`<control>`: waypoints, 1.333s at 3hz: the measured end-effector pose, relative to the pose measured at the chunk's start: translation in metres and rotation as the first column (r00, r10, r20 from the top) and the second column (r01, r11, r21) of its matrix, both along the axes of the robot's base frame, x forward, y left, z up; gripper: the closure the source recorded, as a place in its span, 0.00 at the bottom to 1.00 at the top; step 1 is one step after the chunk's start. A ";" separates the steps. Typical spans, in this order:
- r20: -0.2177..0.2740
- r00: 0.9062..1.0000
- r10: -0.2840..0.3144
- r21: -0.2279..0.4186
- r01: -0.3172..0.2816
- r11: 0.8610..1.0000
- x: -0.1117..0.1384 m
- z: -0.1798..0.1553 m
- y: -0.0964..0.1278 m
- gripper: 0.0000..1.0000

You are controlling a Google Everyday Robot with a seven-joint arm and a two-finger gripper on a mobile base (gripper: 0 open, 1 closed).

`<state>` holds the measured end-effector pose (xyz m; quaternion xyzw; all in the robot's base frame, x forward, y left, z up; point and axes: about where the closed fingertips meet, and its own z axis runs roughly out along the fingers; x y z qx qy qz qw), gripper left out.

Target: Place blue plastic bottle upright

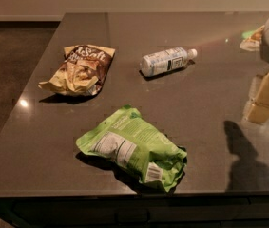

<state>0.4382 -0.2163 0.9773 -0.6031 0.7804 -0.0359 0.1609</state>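
Nothing done yet: blue plastic bottle (166, 61) lies on its side on the table (53, 141), well left of and beyond my pincer (263, 101), spread or pressed together I cannot tell; grasping and standing it up remain.

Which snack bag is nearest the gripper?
The green snack bag at the front edge; the brown-and-yellow chip bag lies farther left. The gripper is at the right of the table.

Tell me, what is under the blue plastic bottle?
The blue plastic bottle lies on its side on the dark table; its shadow shows beneath. The contact strip is covered. The pincer hangs far right, apart.
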 end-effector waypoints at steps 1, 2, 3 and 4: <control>0.006 1.000 0.005 0.003 -0.005 1.000 0.012 0.001 0.004 0.00; 0.017 1.000 0.009 0.002 -0.009 1.000 0.045 -0.002 0.007 0.00; 0.033 0.999 0.004 0.004 -0.005 1.000 0.088 -0.002 0.002 0.00; 0.045 0.999 0.025 0.029 -0.026 0.999 0.130 -0.001 0.002 0.00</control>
